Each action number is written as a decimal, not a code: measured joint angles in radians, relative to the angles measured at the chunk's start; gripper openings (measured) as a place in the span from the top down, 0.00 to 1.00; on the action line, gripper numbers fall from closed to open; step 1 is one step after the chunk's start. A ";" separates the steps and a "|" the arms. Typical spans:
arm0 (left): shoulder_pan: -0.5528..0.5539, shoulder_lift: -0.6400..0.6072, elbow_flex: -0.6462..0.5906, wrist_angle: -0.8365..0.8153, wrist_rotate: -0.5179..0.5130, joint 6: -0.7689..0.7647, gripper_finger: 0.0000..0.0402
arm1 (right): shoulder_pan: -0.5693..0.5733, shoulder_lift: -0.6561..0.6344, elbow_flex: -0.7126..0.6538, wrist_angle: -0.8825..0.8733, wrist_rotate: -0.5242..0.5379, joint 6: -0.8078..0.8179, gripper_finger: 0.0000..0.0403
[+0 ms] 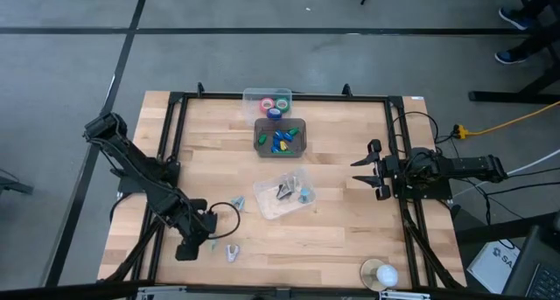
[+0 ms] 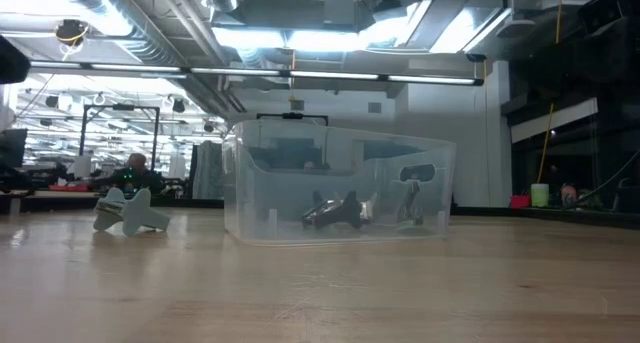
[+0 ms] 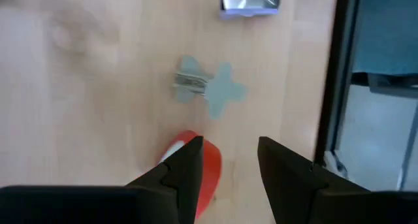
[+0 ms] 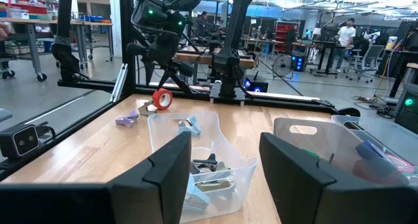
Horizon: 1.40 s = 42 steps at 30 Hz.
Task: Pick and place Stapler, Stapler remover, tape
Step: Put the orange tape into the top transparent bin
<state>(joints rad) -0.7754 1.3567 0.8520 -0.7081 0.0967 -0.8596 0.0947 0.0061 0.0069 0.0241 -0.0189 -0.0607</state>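
A red tape roll (image 3: 208, 168) stands on its edge on the table near the left near corner, its pale centre facing the right wrist view (image 4: 162, 98). My left gripper (image 3: 228, 149) hovers open just above it, pointing down, and one finger hides part of the roll. A pale blue stapler remover (image 3: 209, 90) and a lilac one (image 3: 248, 2) lie flat on the wood beyond. The clear bin (image 1: 284, 195) at mid-table holds a dark stapler (image 2: 335, 213) remover and more removers. My right gripper (image 4: 219, 165) is open over the table's right side (image 1: 367, 169). My left gripper comes from above with one fingertip (image 3: 191, 149) right at the upper rim of the red roll (image 3: 210, 160), which stands on the table partly behind that finger. Whether the finger touches the roll, I cannot tell.
A small clear bin (image 1: 269, 101) at the far edge holds red-pink, green and blue tape rolls. A grey bin (image 1: 280, 136) in front of it holds small blue, green and yellow pieces. A pale round thing (image 1: 381, 274) sits at the near edge. Black frame rails (image 1: 398, 143) run along the sides.
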 joint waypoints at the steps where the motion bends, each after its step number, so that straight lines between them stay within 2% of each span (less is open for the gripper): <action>1: 0.000 0.000 0.000 -0.005 -0.007 0.001 0.64 | 0.000 0.000 0.000 0.000 0.000 0.000 0.53; 6: 0.010 0.000 0.000 -0.024 -0.009 -0.014 0.63 | 0.000 0.000 0.000 0.000 0.000 0.000 0.53; 12: 0.040 0.000 0.000 -0.028 -0.010 -0.052 0.55 | 0.000 0.000 0.000 0.000 0.000 0.000 0.53; 21: 0.023 0.000 0.000 -0.062 -0.004 0.029 0.44 | 0.000 0.000 0.000 0.000 0.000 0.000 0.53; 33: -0.053 0.000 -0.007 -0.058 -0.041 0.172 0.44 | 0.000 0.000 0.000 0.000 0.000 0.000 0.53; 42: -0.069 0.005 -0.044 -0.058 -0.110 0.182 0.44 | 0.000 0.000 0.000 0.000 0.000 0.000 0.53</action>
<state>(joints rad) -0.8445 1.3620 0.8078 -0.7659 -0.0130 -0.6780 0.0948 0.0061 0.0067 0.0238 -0.0189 -0.0608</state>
